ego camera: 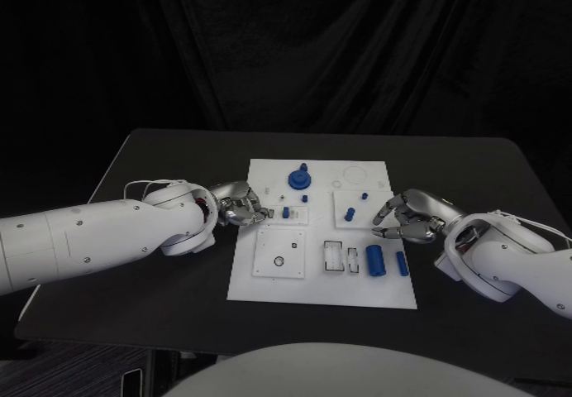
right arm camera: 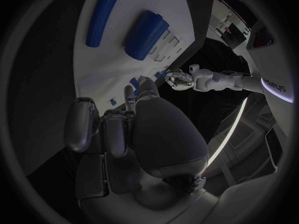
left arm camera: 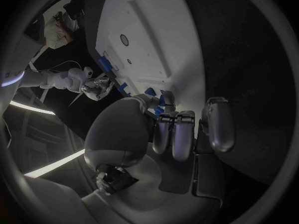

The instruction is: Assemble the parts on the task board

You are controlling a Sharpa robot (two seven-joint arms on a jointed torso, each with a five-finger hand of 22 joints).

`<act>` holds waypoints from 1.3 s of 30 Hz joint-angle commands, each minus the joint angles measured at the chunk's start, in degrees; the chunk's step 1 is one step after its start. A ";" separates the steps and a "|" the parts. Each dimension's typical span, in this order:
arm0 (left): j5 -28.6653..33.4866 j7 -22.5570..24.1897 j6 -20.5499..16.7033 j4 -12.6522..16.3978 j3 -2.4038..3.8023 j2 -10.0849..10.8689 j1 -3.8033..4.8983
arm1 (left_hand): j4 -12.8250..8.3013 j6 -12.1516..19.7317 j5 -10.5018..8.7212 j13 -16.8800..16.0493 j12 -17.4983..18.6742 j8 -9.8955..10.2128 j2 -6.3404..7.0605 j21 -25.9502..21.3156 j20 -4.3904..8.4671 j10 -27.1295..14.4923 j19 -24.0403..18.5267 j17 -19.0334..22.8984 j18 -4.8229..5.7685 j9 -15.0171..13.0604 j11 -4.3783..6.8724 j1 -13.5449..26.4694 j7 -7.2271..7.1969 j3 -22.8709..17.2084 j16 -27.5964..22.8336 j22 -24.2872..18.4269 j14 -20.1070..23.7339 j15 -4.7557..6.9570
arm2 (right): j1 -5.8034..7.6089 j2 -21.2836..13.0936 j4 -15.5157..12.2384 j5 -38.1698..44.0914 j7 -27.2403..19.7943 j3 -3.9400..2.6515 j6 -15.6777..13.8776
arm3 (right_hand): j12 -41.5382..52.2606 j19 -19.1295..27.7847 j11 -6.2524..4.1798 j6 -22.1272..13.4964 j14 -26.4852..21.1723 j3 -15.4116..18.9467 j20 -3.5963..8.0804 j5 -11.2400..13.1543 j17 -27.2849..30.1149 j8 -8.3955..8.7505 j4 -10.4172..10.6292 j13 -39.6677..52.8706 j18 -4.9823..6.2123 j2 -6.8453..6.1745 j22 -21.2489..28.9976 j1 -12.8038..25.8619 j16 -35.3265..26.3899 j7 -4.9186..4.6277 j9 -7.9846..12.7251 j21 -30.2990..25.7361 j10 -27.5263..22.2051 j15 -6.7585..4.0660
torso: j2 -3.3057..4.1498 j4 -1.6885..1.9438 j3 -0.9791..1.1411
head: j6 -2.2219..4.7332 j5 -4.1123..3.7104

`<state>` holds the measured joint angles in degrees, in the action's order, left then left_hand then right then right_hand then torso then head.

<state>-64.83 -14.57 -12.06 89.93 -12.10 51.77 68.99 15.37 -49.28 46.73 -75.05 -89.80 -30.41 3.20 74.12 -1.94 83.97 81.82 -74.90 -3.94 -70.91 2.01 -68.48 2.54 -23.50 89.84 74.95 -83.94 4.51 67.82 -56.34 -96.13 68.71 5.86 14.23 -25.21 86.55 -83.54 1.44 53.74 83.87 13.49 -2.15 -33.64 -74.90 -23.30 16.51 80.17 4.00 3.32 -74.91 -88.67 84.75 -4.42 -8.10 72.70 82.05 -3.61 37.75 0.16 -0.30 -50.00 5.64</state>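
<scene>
The white task board (ego camera: 277, 285) lies mid-table. At its far end stands a round blue part (ego camera: 299, 177); two blue cylinders (ego camera: 375, 259) lie near its right front, and small blue pegs (ego camera: 350, 213) stand in the middle. My left hand (ego camera: 242, 204) sits at the board's left edge, fingers curled in beside a blue peg (ego camera: 286, 212). In the left wrist view blue (left arm camera: 163, 100) shows right at the fingertips; whether it is held I cannot tell. My right hand (ego camera: 405, 217) rests at the board's right edge, fingers curled, nothing seen in them. The cylinders (right arm camera: 146, 35) lie on the near side of it.
The black table (ego camera: 155, 157) runs wide on both sides of the board. Pale rectangular slots (ego camera: 336, 256) and a square plate with a hole (ego camera: 281, 251) sit in the board's front half. A ring outline (ego camera: 355, 174) marks its far right corner.
</scene>
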 commanded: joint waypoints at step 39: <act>12.17 -5.96 23.07 -12.67 0.05 -10.01 6.29 | -0.60 -2.19 -7.45 -14.95 -0.20 3.14 0.20 0.19 0.09 6.03 -0.47 -15.10 0.26 3.52 -0.02 -0.23 -0.70 0.59 0.16 10.18 -6.06 0.11 | -0.17 -0.44 -0.35 0.35 1.86 -0.02 -1.57 | -0.39 -0.12 -1.78 0.32 4.33 -0.44 -0.07 -0.52 -6.02 -0.43 0.01 -0.73 0.03 2.19 -9.56 -1.70 0.05 0.21 0.07 -0.54 2.36 -0.47 | 0.01 0.12 0.05 | 0.00 -0.27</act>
<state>-53.52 -17.19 8.61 77.36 -12.09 41.95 75.11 14.94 -51.43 39.63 -75.06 -89.80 -27.38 3.65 74.13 -1.94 83.96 81.40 -74.90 -3.94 -67.38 2.00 -68.49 1.84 -22.93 89.85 74.93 -83.94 4.50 67.79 -56.75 -96.35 68.71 6.64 14.23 -25.77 86.55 -83.54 1.44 53.74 84.06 13.49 -2.15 -33.91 -74.90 -23.51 16.51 80.17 4.00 3.23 -74.93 -88.76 84.75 -4.43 -8.10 72.49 82.05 -3.69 37.71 0.24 -0.24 -50.00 5.37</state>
